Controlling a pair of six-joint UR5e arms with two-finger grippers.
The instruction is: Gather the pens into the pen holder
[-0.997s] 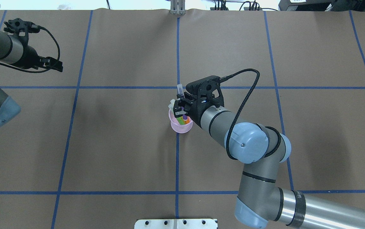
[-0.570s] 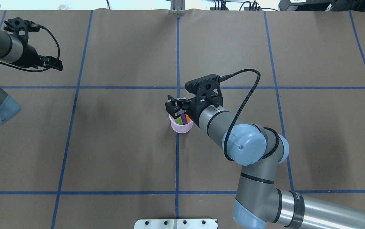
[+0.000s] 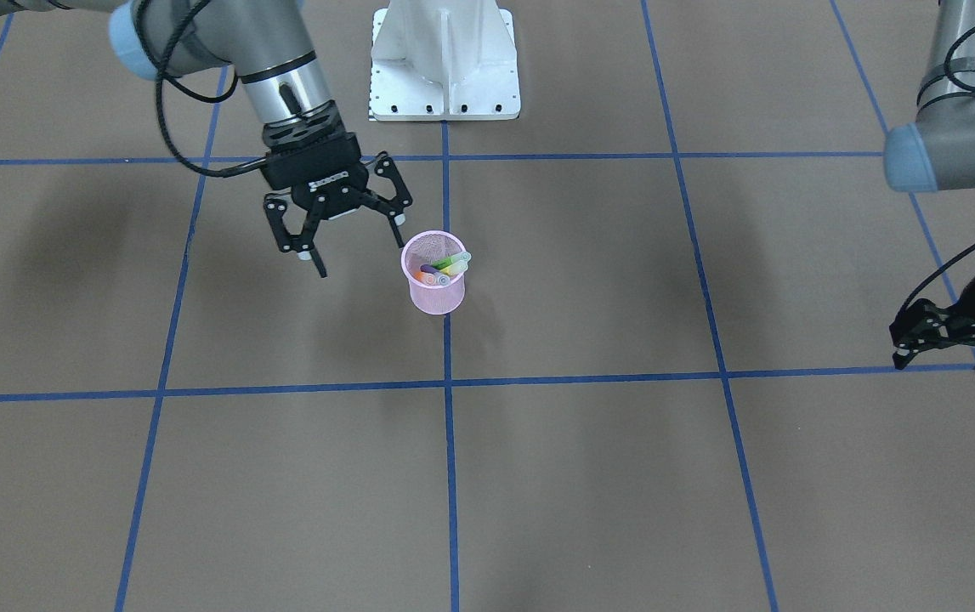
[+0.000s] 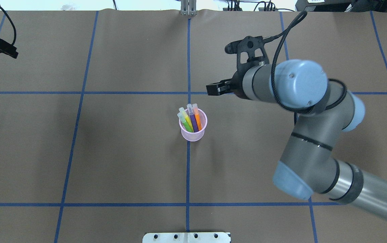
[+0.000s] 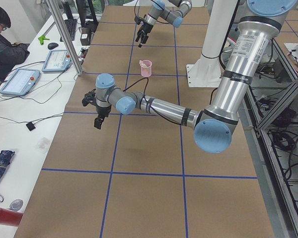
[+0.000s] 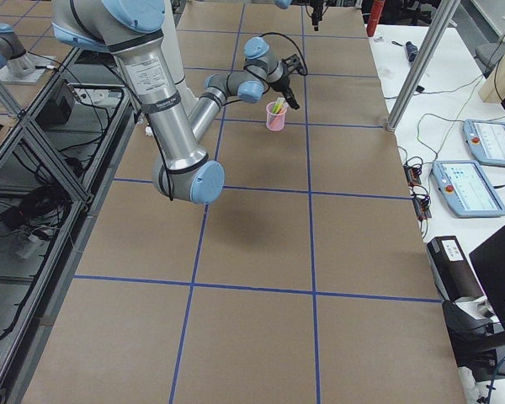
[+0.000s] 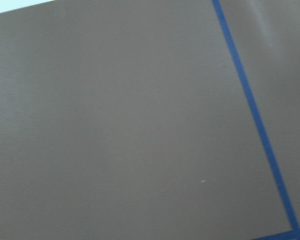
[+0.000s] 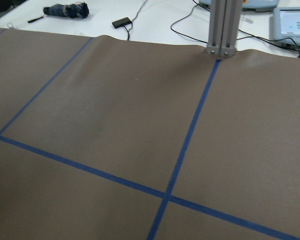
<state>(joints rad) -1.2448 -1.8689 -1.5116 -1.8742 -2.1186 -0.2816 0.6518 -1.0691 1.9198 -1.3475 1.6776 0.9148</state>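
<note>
- Pale pink wire-mesh round pen holder [image 4: 193, 134] upright near the middle of the brown paper-covered counter [image 4: 126, 162], planted right on a blue tape line [image 4: 188, 175].
- Inside it, clear cap ends up and poking above the rim, all tilted leftward in the overhead view: short thick purple pen [image 4: 193, 123] in the middle, orange pen [image 4: 198, 120] on its right, bright green pen [image 4: 187, 126] on its left.
- Paler yellow-green stripe [image 4: 185, 117] pressed against the green one; hard to tell whether a separate pen.
- Right arm's black two-finger tool [image 3: 356, 246] spread wide with nothing between the fingers, raised above the counter, off to the holder's right in the overhead view and not touching it.
- Left arm's black tool [image 3: 943, 361] way out at the far left of the counter, well apart from the holder; fingers spread apart too, nothing held.
- Left wrist view: only brown paper and a strip of blue tape.
- Right wrist view: brown paper, two tape lines crossing, a silver aluminium post [image 8: 221, 30] at the counter's far edge, and beyond it a white side table with cables and a folded dark umbrella [image 8: 66, 10].
- Over in the left side view, a person [image 5: 2, 47] seated at that white table, beside two tablet-like screens.
</note>
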